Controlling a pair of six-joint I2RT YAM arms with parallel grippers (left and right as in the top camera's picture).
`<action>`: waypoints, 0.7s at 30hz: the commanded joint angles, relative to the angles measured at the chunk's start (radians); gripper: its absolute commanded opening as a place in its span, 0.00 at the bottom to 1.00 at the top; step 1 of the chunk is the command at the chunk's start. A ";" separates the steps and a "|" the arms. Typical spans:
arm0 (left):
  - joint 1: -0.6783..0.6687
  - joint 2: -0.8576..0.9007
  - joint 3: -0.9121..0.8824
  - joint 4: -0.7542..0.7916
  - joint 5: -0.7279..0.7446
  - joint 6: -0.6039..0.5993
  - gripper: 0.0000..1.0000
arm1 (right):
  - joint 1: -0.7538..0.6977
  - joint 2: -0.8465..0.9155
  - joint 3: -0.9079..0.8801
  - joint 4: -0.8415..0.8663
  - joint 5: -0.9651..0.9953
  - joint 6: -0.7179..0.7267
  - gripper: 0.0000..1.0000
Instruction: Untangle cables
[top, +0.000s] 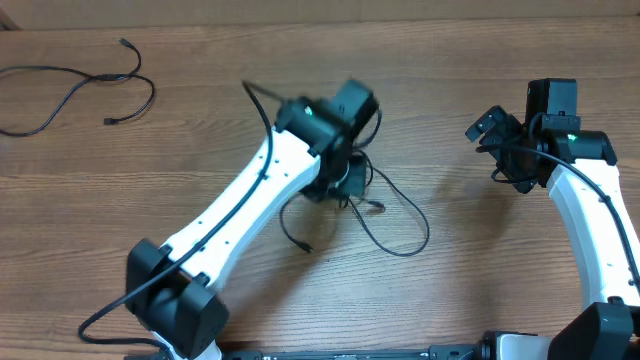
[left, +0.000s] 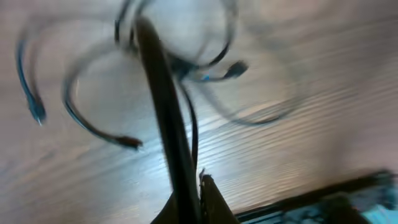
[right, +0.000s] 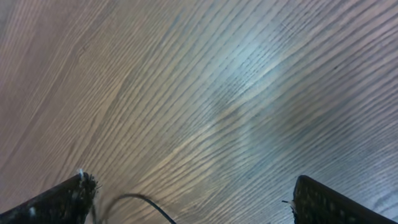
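Note:
A tangle of thin black cables lies at the table's middle, with loops and plug ends spreading right and below. My left gripper is above the tangle. The left wrist view is blurred. There my left gripper is shut, and a dark cable runs up from between the jaws to the knot. Loose plug ends lie to the left. My right gripper is off to the right, apart from the tangle. It stands open over bare wood.
A separate thin black cable lies alone at the far left back of the wooden table. A thin dark cord curves in at the bottom edge of the right wrist view. Both arm bases stand at the front edge.

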 joint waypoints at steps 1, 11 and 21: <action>0.006 -0.079 0.230 -0.025 0.009 0.047 0.04 | -0.006 -0.014 0.002 0.005 0.009 -0.001 1.00; 0.010 -0.254 0.664 0.041 -0.194 0.048 0.04 | -0.006 -0.014 0.002 0.005 0.009 -0.001 1.00; 0.010 -0.172 0.653 -0.257 -0.124 -0.108 0.09 | -0.006 -0.014 0.002 0.005 0.009 -0.001 1.00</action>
